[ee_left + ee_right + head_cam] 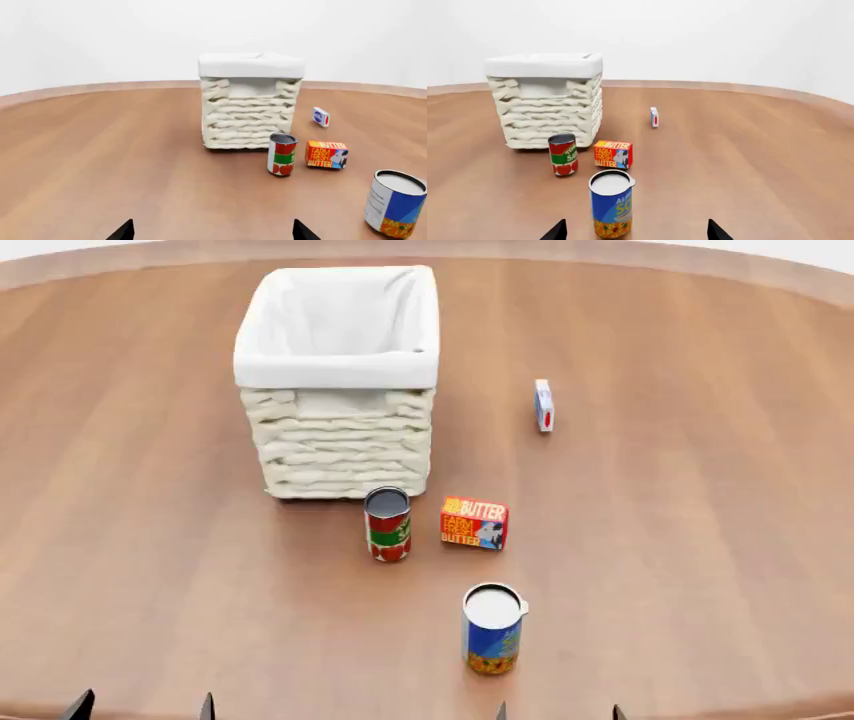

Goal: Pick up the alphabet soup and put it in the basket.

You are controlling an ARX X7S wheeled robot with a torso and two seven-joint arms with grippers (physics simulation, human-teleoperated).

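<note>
The alphabet soup can (pixel 491 630) is seen upright on the wooden surface (pixel 694 540), nearest the robot, well apart from the basket (pixel 339 380). A tomato sauce can (pixel 387 524) is stood just in front of the basket, with a butter box (pixel 474 523) just beside it. A small white-and-blue box (pixel 543 405) is placed farther back, to the right of the basket. Only the fingertips of the left end effector (pixel 212 231) and the right end effector (pixel 635 230) are shown; both are spread wide apart, nothing held. The soup can is framed between the right fingertips, not touched.
</note>
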